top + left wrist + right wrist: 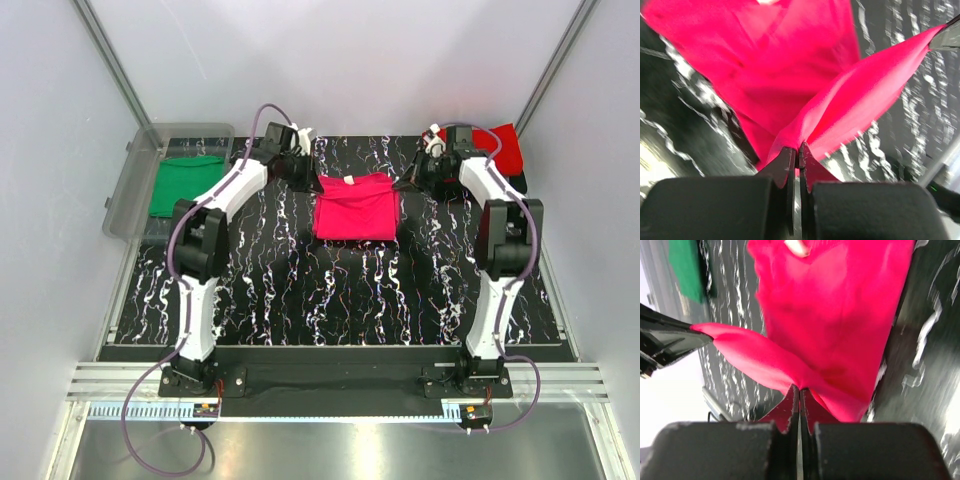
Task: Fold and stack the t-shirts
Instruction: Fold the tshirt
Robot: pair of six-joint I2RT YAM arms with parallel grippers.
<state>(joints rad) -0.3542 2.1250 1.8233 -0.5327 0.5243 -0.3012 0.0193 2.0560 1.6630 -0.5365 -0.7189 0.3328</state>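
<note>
Nearest me is the black, white-veined counter (340,290), and both my arms reach out over it from the near edge.

Past the middle lies the pink shirt (355,212), folded into a rough square, with its near edge flat on the counter. My left claw (797,150) is clenched on the far left corner. My right claw (799,390) is clenched on the far right corner. So both are pinching cloth, fingers squeezed together with just a sliver of pink between them.

In each wrist view a band of the shirt runs taut from one claw straight across to the other. It's lifted a little above the rest of the shirt, which spreads out underneath. The white label (797,247) sits at the shirt's far edge, roughly midway between the two claws.

Further back on the left, the green shirt (185,186) lies flat inside a clear bin (135,165) at the far left corner. Over at the far right corner is the red shirt (503,148), lying flat behind my right arm, which hides part of it. Both are well apart from the pink one.
</note>
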